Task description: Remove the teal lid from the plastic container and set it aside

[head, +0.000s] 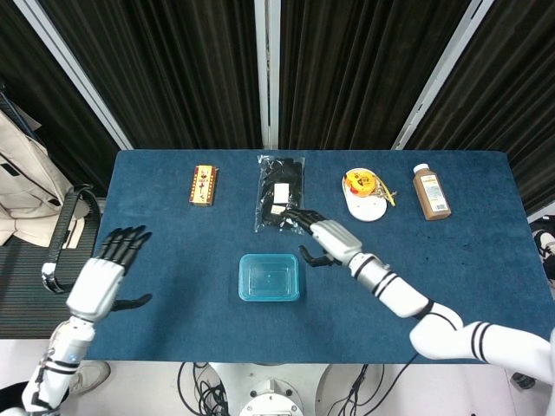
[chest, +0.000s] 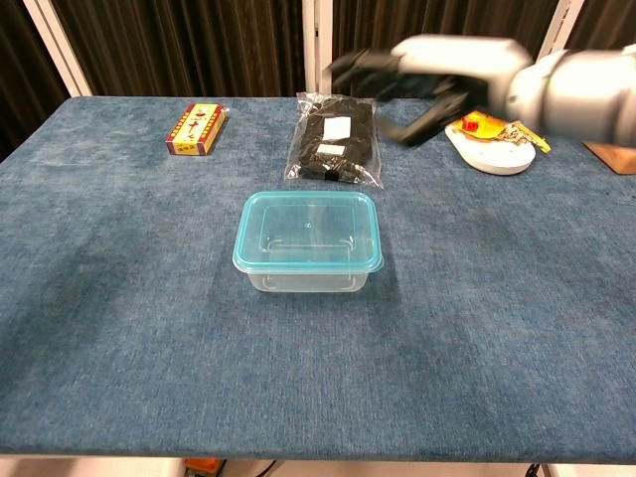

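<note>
Plastic container [head: 269, 278] sits near table center, slightly toward the front edge, teal lid [chest: 308, 232] still seated flat on top. Nothing touches it. Blue table [head: 173, 260].

Right hand [head: 319, 236] hovers at about 1 o'clock from the container, near it but apart, fingers spread and lightly curled, holding nothing; blurred in the chest view [chest: 397, 79]. It hangs over the front edge of the black packet [head: 280, 195].

Left hand [head: 111, 264] is at 9 o'clock from the container, well apart, over the table's left edge, fingers spread wide, palm empty. Only the head view shows it.

Back row: small red-and-yellow box [head: 204, 185] at 11 o'clock, black packet with white label at 12, white dish [head: 366, 208] carrying a yellow-red item at 1 to 2 o'clock, brown bottle [head: 431, 192] with white cap at 2 o'clock, lying flat. All well apart from one another.
</note>
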`<state>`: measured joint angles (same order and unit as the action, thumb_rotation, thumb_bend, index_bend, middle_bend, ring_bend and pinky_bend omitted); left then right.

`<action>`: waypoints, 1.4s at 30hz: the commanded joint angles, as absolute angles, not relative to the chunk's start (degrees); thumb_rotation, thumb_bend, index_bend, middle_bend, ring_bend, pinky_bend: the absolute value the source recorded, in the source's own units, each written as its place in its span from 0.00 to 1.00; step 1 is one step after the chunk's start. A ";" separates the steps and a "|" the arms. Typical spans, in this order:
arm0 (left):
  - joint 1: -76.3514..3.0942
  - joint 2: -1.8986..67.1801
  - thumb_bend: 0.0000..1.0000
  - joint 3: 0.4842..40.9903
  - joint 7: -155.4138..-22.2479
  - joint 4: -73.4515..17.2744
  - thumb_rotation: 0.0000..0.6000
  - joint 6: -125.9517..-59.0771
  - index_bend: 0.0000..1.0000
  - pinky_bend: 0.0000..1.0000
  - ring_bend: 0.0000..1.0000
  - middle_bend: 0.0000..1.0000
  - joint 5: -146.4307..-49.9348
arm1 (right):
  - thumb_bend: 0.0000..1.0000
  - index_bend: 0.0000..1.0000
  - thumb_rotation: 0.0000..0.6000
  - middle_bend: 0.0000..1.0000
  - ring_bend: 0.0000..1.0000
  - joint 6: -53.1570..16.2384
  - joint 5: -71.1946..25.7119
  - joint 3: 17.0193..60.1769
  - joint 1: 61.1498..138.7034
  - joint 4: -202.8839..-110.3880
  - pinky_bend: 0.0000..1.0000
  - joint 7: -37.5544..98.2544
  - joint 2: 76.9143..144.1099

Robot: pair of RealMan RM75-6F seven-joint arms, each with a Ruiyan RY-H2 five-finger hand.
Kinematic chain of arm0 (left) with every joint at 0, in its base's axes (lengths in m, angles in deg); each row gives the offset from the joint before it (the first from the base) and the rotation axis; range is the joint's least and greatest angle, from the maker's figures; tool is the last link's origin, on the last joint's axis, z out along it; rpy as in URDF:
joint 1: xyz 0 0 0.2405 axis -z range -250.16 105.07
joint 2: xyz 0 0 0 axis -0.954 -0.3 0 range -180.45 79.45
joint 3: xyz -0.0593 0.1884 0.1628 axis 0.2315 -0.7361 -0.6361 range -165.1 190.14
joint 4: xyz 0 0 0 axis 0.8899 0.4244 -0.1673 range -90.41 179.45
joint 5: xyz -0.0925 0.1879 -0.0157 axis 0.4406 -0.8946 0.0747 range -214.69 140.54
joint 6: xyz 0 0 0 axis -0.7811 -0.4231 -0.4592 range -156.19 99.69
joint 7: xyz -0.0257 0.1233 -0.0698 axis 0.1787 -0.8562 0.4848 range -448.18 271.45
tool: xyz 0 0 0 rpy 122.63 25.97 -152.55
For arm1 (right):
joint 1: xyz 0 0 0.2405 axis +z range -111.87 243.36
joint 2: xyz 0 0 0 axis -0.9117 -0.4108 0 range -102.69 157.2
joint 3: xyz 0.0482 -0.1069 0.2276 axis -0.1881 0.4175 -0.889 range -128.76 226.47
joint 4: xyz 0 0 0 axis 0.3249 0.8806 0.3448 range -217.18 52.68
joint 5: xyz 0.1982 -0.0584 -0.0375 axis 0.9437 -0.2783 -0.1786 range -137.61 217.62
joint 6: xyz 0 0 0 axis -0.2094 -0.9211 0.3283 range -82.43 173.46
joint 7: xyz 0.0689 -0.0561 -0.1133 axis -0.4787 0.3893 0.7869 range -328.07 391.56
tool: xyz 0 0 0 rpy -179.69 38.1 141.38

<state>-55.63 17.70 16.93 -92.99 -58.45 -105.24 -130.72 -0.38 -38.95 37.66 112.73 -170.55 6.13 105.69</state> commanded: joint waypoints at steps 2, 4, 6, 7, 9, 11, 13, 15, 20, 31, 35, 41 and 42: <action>-46.74 20.62 0.00 18.09 -96.50 -64.24 1.00 -94.78 0.03 0.00 0.00 0.00 -134.45 | 0.53 0.00 1.00 0.01 0.00 -15.06 -39.68 40.28 101.53 -179.14 0.00 13.49 96.89; -43.35 23.02 0.00 19.30 -97.82 -65.02 1.00 -90.60 0.03 0.00 0.00 0.00 -133.58 | 0.47 0.00 1.00 0.00 0.00 -19.20 -40.23 41.13 98.33 -180.67 0.00 14.20 94.62; -40.08 26.11 0.00 20.79 -99.26 -64.53 1.00 -86.81 0.03 0.00 0.00 0.00 -131.85 | 0.42 0.00 1.00 0.00 0.00 -22.48 -40.96 41.98 95.60 -181.77 0.00 14.13 92.74; -38.72 27.51 0.00 21.43 -100.00 -63.98 1.00 -85.20 0.03 0.00 0.00 0.00 -130.81 | 0.39 0.00 1.00 0.00 0.00 -23.67 -41.28 42.31 94.56 -182.10 0.00 13.99 92.06; -35.83 30.55 0.00 22.78 -102.36 -62.47 1.00 -81.40 0.03 0.00 0.00 0.00 -127.40 | 0.35 0.00 1.00 0.00 0.00 -26.15 -42.16 43.04 92.44 -182.44 0.00 13.63 90.90; -33.71 32.67 0.00 23.81 -104.93 -61.32 1.00 -78.39 0.02 0.00 0.00 0.00 -123.53 | 0.32 0.00 1.00 0.00 0.00 -27.86 -42.77 43.57 90.91 -182.48 0.00 13.35 90.34; -31.72 35.32 0.00 24.89 -108.03 -59.92 1.00 -76.47 0.02 0.00 0.00 0.00 -119.24 | 0.29 0.00 1.00 0.00 0.00 -29.31 -43.53 44.16 89.46 -182.27 0.00 12.77 90.06; -30.09 37.82 0.00 25.52 -111.26 -58.14 1.00 -75.37 0.01 0.00 0.00 0.00 -114.90 | 0.26 0.00 1.00 0.00 0.00 -30.23 -44.10 44.61 88.39 -181.84 0.00 12.01 90.07; -27.06 42.44 0.00 26.36 -117.49 -54.75 1.00 -75.31 0.00 0.00 0.00 0.00 -104.89 | 0.21 0.00 1.00 0.00 0.00 -31.77 -45.15 44.87 86.72 -180.60 0.00 9.88 90.65; -22.57 44.06 0.00 25.04 -123.96 -54.45 1.00 -77.16 0.00 0.00 0.00 0.00 -87.08 | 0.20 0.00 1.00 0.00 0.00 -32.10 -47.00 44.86 85.63 -178.55 0.00 7.48 91.79; -21.29 44.00 0.00 24.85 -124.87 -53.93 1.00 -78.69 0.00 0.00 0.00 0.00 -82.57 | 0.20 0.00 1.00 0.00 0.00 -32.32 -47.40 44.58 85.40 -177.90 0.00 6.51 92.20; -19.66 43.00 0.00 25.00 -124.65 -53.94 1.00 -79.22 0.00 0.00 0.00 0.00 -77.45 | 0.20 0.00 1.00 0.00 0.00 -32.52 -47.86 44.38 85.07 -177.48 0.00 6.02 92.26; -19.28 42.56 0.00 24.96 -124.55 -54.10 1.00 -79.00 0.00 0.00 0.00 0.00 -76.54 | 0.20 0.00 1.00 0.00 0.00 -32.54 -47.92 44.33 85.01 -177.44 0.00 5.93 92.26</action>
